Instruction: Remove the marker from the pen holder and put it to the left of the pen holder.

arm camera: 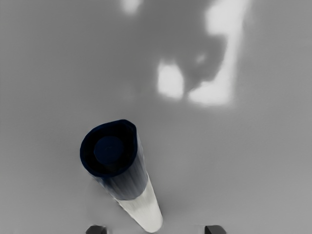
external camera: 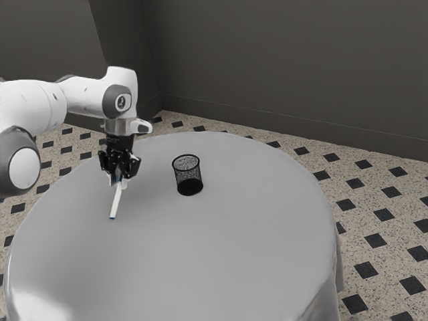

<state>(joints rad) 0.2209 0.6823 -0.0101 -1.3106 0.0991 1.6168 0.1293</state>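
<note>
At the exterior view's left, my gripper is low over the table, with its fingers apart. Beneath it is the white marker, slanting down and away from between the fingers; whether its lower end touches the table I cannot tell. In the wrist view the marker has its dark blue end toward the camera, and my gripper has well-separated fingertips, neither one pressed on the marker. The black mesh pen holder stands upright, apart from the gripper, on the exterior view's right of it.
The round table has a smooth grey cover, and its curved edge runs past the pen holder's far side. Beyond it lie a speckled floor with dark diamonds and a dark wall.
</note>
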